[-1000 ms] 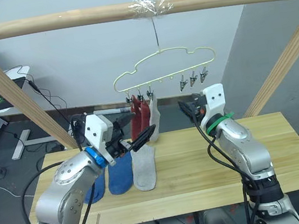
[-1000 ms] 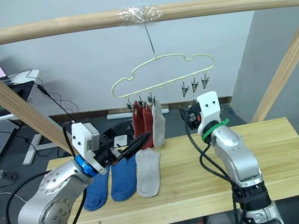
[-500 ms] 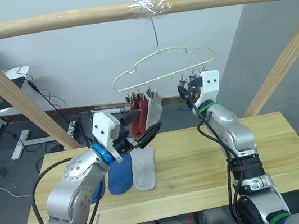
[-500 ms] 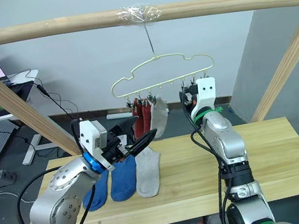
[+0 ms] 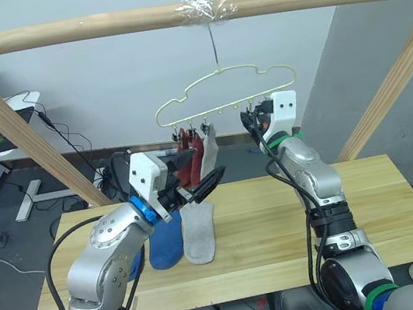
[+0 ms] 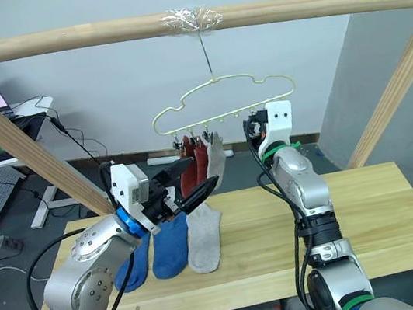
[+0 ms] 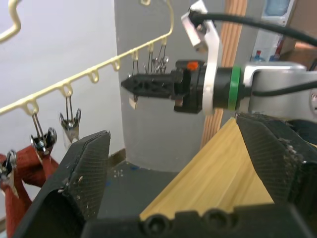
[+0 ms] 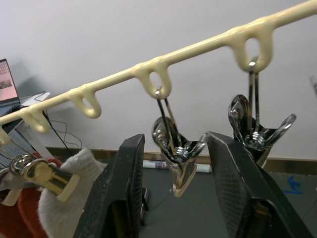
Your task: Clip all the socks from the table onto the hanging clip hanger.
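the clip hanger [image 5: 220,94] hangs by its hook from a taped spot on a thick wooden pole [image 5: 92,27] above the table [image 5: 281,230]. three socks are already clipped at the hanger's left end: two red socks [image 5: 189,164] and one grey sock [image 5: 208,153], hanging side by side. on the table below them lie a second grey sock [image 5: 200,231], a blue sock [image 5: 166,240] just beside it, and another blue sock [image 6: 133,265] further left, partly behind the left arm.

the right gripper [image 8: 174,168] is raised to the hanger's row of clips, its two fingers parted with a metal clip [image 8: 174,151] hanging between them; the fingers are close beside the clip but whether they touch it cannot be told. another clip [image 8: 257,130] hangs just beside it.

the left gripper [image 5: 200,189] is lifted above the table in front of the hanging socks, its fingers spread wide and holding nothing, pointing toward the right gripper
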Tool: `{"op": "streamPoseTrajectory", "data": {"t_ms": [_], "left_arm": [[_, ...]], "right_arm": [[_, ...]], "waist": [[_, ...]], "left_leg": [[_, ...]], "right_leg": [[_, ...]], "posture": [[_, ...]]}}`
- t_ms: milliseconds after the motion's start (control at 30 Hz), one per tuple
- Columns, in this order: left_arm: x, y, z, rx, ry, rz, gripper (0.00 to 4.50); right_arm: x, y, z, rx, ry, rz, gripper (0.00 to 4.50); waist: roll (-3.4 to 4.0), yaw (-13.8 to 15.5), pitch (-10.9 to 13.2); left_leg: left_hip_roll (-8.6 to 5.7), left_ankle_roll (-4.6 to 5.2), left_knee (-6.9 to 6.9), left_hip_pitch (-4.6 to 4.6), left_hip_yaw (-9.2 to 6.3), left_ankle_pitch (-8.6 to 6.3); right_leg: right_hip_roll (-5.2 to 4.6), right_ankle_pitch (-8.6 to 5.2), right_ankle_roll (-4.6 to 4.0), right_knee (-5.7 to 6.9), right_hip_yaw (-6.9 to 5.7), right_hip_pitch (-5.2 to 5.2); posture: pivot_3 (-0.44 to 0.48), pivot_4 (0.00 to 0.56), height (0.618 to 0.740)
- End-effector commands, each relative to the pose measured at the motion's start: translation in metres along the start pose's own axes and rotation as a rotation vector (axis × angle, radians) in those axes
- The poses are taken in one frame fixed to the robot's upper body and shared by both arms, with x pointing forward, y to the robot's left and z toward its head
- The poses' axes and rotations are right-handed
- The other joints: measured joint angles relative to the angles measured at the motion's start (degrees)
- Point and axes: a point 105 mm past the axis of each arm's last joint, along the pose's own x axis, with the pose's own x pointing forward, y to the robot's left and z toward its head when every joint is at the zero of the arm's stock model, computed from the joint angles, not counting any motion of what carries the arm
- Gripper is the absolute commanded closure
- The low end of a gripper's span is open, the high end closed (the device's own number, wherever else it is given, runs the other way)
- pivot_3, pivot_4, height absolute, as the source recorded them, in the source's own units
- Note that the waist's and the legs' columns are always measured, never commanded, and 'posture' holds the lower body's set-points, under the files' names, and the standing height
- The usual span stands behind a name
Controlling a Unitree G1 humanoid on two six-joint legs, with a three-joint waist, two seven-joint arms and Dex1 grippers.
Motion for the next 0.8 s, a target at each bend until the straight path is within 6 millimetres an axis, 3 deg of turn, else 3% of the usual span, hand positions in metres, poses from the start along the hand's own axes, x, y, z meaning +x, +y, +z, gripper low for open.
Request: {"op": "streamPoseTrajectory", "data": {"t_ms": [33, 400, 800], "left_arm": [[0.002, -0.004, 0.009, 0.022, -0.036, -0.023, 0.00], [0.003, 0.002, 0.010, 0.031, -0.035, -0.016, 0.00], [0.002, 0.001, 0.009, 0.026, -0.033, -0.007, 0.00]], "right_arm": [[0.005, 0.010, 0.022, 0.001, -0.080, 0.032, 2.47], [0.011, 0.032, 0.020, 0.033, -0.052, 0.148, 2.47], [0.012, 0.031, 0.008, -0.012, 0.007, 0.168, 2.47]], "waist": [[0.00, 0.0, 0.0], [0.01, 0.0, 0.0], [0.00, 0.0, 0.0]], "left_leg": [[0.00, 0.00, 0.00, 0.00, 0.00, 0.00], [0.00, 0.01, 0.01, 0.01, -0.01, 0.00], [0.00, 0.01, 0.02, 0.01, -0.01, 0.01]], "right_leg": [[0.00, 0.00, -0.01, 0.00, 0.00, 0.00], [0.00, 0.03, -0.05, 0.04, 0.00, 0.00], [0.00, 0.04, -0.06, 0.06, -0.01, 0.00]], "posture": [[0.000, 0.127, 0.740], [0.004, 0.127, 0.740], [0.008, 0.129, 0.740]]}}
